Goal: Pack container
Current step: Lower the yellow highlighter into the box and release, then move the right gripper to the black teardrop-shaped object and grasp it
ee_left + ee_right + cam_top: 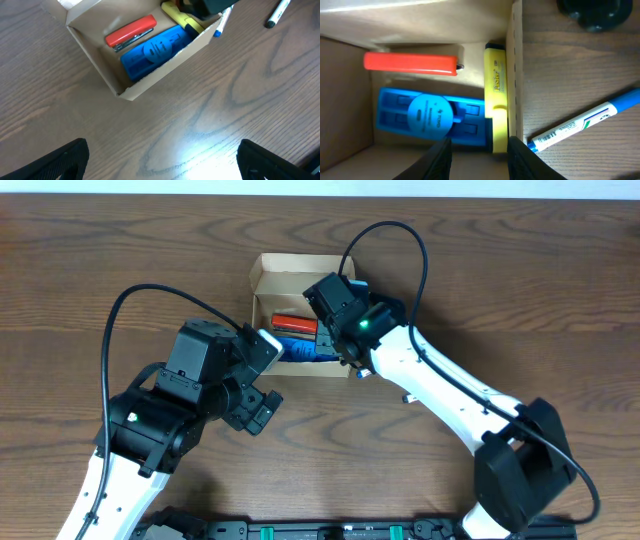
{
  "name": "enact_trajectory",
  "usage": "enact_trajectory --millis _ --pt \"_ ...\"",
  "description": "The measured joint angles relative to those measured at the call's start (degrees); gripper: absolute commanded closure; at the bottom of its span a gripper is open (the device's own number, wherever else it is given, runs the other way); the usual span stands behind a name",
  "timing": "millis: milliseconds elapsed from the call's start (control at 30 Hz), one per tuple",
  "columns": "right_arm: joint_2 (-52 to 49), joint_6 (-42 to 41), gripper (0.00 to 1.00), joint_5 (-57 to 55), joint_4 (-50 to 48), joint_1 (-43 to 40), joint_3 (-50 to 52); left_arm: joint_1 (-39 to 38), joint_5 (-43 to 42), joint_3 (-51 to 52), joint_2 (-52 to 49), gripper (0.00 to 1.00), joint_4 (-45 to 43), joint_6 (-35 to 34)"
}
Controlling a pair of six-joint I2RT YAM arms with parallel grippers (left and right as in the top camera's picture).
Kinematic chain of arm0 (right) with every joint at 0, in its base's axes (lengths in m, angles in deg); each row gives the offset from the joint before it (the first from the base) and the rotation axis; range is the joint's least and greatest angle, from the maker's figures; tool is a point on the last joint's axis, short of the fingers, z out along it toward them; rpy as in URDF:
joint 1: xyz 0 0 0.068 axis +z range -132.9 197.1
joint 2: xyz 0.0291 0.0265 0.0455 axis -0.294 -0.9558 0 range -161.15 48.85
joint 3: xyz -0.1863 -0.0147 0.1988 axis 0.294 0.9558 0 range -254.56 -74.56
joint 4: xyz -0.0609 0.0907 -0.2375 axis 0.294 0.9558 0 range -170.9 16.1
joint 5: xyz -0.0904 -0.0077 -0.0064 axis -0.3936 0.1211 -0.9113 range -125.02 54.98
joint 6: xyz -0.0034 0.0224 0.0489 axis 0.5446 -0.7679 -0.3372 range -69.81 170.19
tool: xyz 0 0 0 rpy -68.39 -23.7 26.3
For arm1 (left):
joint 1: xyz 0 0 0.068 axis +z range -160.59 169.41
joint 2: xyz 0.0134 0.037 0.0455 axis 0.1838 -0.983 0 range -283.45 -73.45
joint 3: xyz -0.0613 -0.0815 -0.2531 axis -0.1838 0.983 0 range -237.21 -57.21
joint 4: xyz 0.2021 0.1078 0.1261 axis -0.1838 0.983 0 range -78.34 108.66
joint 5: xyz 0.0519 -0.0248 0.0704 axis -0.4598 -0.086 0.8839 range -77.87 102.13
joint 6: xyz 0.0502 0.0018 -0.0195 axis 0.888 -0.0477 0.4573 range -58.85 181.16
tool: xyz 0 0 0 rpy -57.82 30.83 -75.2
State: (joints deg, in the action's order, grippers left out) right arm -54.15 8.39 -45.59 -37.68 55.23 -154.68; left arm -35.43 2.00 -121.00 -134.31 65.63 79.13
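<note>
**Entry: container part-filled, right pincer over the highlighter**

Location. The container, an open cardboard box with its flap lid standing at the far side, sits about mid-width on the tabletop, in the far half.

Contents. Red stapler toward the far wall. Blue dispenser on its near side. Yellow highlighter lengthwise against the right wall.

Outside. Blue-capped marker, slanted on the tabletop just beside the right wall. Black-capped pen, farther off from the box.

Pincers. Right pincer hangs over the box's near right corner, fingers apart and clamped on nothing. The highlighter's near end lies between them. Left pincer is wide apart and empty, just near-left of the box.

Handling note (judgement). The step appears to be leaving the highlighter in place and going for the marker.
- Rise straight up before any sideways travel. The right-hand finger lines up with the thin wall and could snag it and drag the box.
- For the marker, turn the wrist so the fingers cross the barrel mid-length, clear of the wall.
- Free floor in the box looks scarce, so laying the marker parallel to the highlighter seems the safest fit.
- The left pincer is well placed to steady the near left corner.
</note>
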Motion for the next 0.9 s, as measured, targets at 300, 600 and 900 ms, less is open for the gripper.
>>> enact_trajectory --millis 300,600,900 --pt "11.5 7.0 0.26 0.0 2.5 -0.2 0.0 0.0 0.0 0.0 0.0 0.05 0.0 0.0" --pt "16.0 24.0 0.01 0.0 5.0 -1.6 0.0 0.0 0.0 0.0 0.0 0.05 0.0 0.0" --pt "16.0 30.8 0.01 -0.7 4.9 -1.6 0.0 0.0 0.0 0.0 0.0 0.05 0.0 0.0"
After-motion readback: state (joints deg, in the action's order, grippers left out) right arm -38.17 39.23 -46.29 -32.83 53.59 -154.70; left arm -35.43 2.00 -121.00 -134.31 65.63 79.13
